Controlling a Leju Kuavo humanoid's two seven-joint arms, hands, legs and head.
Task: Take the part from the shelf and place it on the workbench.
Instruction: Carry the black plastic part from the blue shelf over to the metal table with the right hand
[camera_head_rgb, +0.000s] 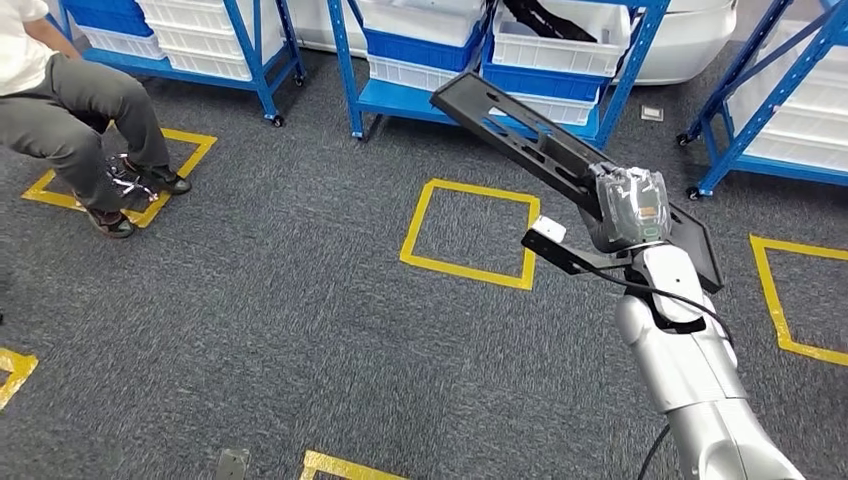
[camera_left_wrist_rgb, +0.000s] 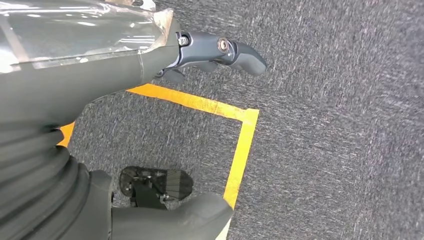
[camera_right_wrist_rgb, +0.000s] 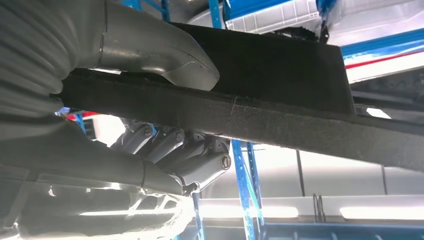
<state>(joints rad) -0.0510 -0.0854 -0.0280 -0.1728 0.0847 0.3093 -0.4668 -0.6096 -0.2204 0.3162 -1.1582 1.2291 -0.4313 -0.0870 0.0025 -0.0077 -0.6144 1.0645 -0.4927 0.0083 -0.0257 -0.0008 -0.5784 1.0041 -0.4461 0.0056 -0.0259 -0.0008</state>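
One long black part (camera_head_rgb: 520, 135) is in the right hand (camera_head_rgb: 630, 205), held out over the grey carpet (camera_head_rgb: 300, 330) and slanting up towards the blue shelves (camera_head_rgb: 470, 60); in the head view the hand's clear cover hides its fingers, and the near end of the part is partly hidden behind the hand and wrist. The right wrist view makes the grip plain: the thick grey thumb (camera_right_wrist_rgb: 165, 55) presses on one face of the part (camera_right_wrist_rgb: 280, 115) and the darker fingers (camera_right_wrist_rgb: 185, 150) curl against the opposite face, so the flat piece is clamped between them, its far end cut off at the picture's edge. The left hand (camera_left_wrist_rgb: 200, 52) appears in the left wrist view, hanging above the carpet with its dark fingers (camera_left_wrist_rgb: 240, 55) open and nothing between them, though the clear cover and the arm hide much of the hand. Beneath it lies one corner of a yellow tape square (camera_left_wrist_rgb: 240, 145). From the head, three shelf units can be counted along the far side, stacked with white and blue bins (camera_head_rgb: 560, 45), their tops cut off. Five yellow floor markings (camera_head_rgb: 470, 235) show there, only one whole. One person (camera_head_rgb: 70, 110) sits at the far left, cut off above the chest, feet inside a marking.
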